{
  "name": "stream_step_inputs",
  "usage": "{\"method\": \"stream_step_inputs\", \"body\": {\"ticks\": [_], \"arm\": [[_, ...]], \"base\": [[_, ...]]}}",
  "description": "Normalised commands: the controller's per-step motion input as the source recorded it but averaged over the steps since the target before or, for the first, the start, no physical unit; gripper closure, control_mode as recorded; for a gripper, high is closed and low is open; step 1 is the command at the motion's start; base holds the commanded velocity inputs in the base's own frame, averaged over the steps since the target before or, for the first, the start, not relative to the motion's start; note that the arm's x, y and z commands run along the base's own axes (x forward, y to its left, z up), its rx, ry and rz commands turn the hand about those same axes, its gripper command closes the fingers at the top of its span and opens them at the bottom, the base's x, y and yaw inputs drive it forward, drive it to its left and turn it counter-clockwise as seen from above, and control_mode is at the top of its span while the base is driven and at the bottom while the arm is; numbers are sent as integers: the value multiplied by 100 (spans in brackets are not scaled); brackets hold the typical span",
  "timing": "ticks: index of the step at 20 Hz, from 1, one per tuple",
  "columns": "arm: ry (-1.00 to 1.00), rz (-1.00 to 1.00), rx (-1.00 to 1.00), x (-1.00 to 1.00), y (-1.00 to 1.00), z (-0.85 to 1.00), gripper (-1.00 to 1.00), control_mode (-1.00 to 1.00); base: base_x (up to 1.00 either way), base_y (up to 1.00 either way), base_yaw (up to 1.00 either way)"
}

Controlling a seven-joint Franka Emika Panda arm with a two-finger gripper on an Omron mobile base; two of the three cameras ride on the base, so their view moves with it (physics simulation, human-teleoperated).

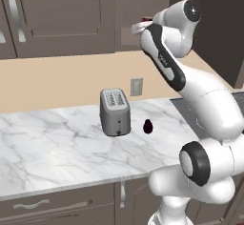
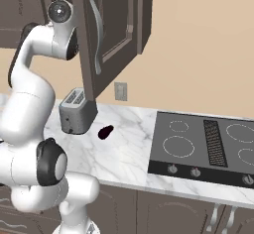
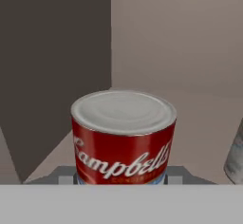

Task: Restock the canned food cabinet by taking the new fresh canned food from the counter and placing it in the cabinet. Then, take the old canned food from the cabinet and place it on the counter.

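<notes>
Campbell's can [image 3: 123, 137] sits inside your cabinet [image 3: 52, 66]; I can't tell the grip, so retreating crooked could topple it.

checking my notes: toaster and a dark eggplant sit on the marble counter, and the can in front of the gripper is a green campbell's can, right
Not quite: the can is red with white Campbell's lettering, not green, as the hand view shows. The toaster and dark eggplant do sit on the marble counter.

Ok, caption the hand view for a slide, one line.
Red soup can upright on the cabinet shelf, close before the end effector, with a second grey object at the right edge.
</notes>
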Motion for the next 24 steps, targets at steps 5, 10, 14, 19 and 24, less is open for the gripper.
{"method": "stream_step_inputs", "body": {"ticks": [5, 10, 14, 19, 24], "arm": [[0, 3, 0, -100, 21, 0, 100, -100], [4, 4, 0, -100, 29, 0, 100, -100], [21, 3, 0, -100, 27, -27, 100, -100], [42, 7, -9, -85, 43, -85, 100, -100], [43, 13, -4, -23, 41, -100, 100, -100]], "base": [[0, 0, 0], [0, 0, 0], [0, 0, 0], [0, 0, 0], [0, 0, 0]]}}
